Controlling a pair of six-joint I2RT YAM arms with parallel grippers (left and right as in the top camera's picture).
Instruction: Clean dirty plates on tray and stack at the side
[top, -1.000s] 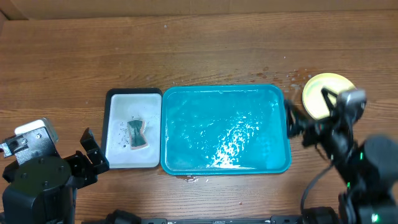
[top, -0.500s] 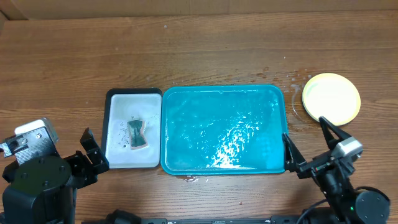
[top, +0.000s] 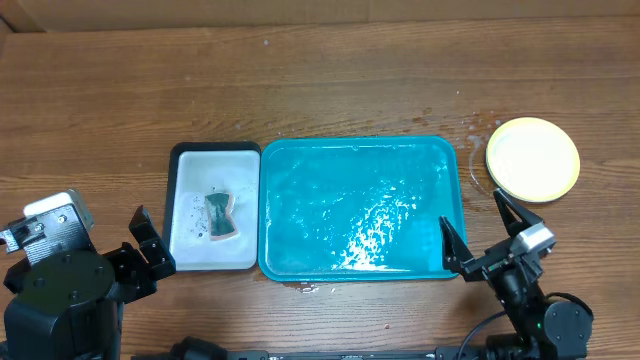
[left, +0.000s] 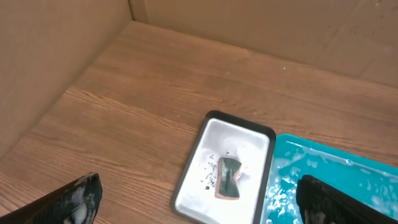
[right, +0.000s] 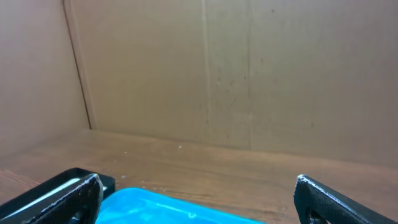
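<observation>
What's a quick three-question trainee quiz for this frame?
1. True or false: the yellow-rimmed plate sits on the table, right of the teal tray.
2. The sponge lies: A) in the teal tray, B) in the small white tray, C) on bare table.
3. Fill in: the right gripper has its jaws ___.
Key: 1 true; 2 B; 3 open.
</observation>
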